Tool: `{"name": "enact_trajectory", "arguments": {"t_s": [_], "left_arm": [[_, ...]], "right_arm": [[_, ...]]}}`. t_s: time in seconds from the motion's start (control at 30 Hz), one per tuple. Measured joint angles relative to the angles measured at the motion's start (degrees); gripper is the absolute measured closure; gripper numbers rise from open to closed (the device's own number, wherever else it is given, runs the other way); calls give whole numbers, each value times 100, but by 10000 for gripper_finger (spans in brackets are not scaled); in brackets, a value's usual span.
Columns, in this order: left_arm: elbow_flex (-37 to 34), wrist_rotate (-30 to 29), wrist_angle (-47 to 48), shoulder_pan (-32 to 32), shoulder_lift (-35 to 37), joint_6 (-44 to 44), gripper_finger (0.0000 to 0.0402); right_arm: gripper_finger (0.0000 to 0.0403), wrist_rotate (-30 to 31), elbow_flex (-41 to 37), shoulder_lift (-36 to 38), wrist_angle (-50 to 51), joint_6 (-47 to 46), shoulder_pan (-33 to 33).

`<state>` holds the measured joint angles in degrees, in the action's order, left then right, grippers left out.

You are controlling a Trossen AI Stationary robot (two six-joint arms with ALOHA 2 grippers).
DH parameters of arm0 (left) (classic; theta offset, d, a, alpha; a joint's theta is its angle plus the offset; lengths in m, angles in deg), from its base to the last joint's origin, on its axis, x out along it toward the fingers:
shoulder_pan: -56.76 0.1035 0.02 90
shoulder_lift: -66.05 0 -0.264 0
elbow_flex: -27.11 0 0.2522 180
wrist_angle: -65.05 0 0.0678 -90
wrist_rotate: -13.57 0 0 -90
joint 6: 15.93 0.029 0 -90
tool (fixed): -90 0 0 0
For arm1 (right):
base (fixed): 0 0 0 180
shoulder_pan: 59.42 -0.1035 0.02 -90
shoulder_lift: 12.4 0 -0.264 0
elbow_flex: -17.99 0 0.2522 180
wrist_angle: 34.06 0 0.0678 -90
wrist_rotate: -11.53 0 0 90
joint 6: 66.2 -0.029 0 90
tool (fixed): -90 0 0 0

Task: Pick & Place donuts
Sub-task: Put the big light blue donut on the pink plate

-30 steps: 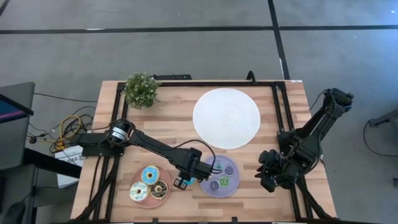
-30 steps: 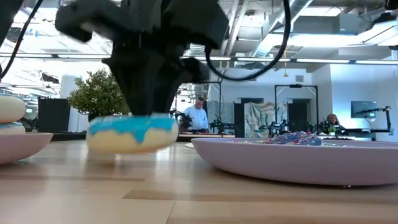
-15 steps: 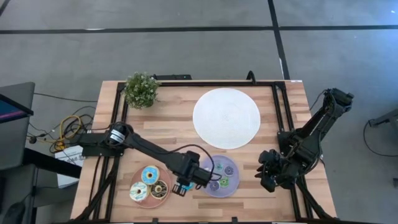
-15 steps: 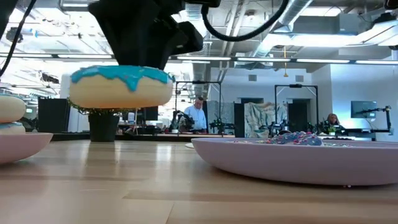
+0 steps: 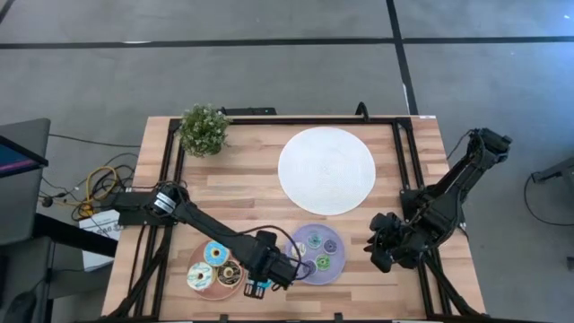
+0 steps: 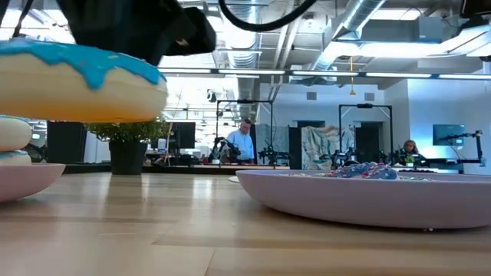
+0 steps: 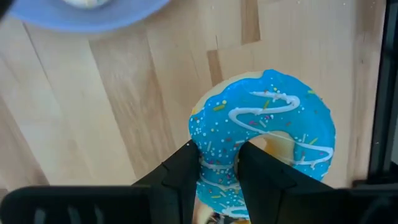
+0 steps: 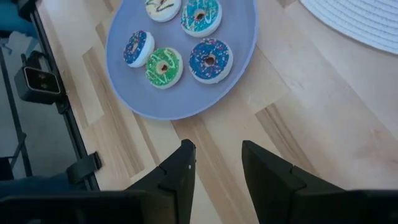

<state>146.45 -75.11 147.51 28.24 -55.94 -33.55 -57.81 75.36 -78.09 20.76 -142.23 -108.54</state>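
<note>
I have the left claw [image 7: 217, 171] clamped on the blue donut [image 7: 264, 140], lifted above the desk [image 5: 242, 193] near its front edge, between the pink plate [image 5: 235, 289] and purple plate [image 5: 300, 271]. The right claw [image 8: 216, 168] stands empty, fingers apart, near the right edge.

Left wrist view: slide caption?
Left gripper fingers pinching the blue-iced donut by its ring, above the wooden table.

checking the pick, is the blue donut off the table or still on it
Off the table: the blue donut hangs above the wood, pinched in the left gripper.
</note>
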Motion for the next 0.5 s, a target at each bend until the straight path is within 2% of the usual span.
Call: {"name": "enact_trajectory", "arguments": {"t_s": [0.27, 0.4, 0.5], "left_arm": [[2, 310, 549, -242, 0, -466, 303], [2, 671, 826, -337, 0, -1087, 303], [2, 710, 928, -396, 0, -1475, 303]], "right_arm": [[280, -1, 0, 0, -1, -4, 169], [280, 1, 0, 0, -11, -4, 197], [280, 4, 2, 0, -69, -4, 203]]}}
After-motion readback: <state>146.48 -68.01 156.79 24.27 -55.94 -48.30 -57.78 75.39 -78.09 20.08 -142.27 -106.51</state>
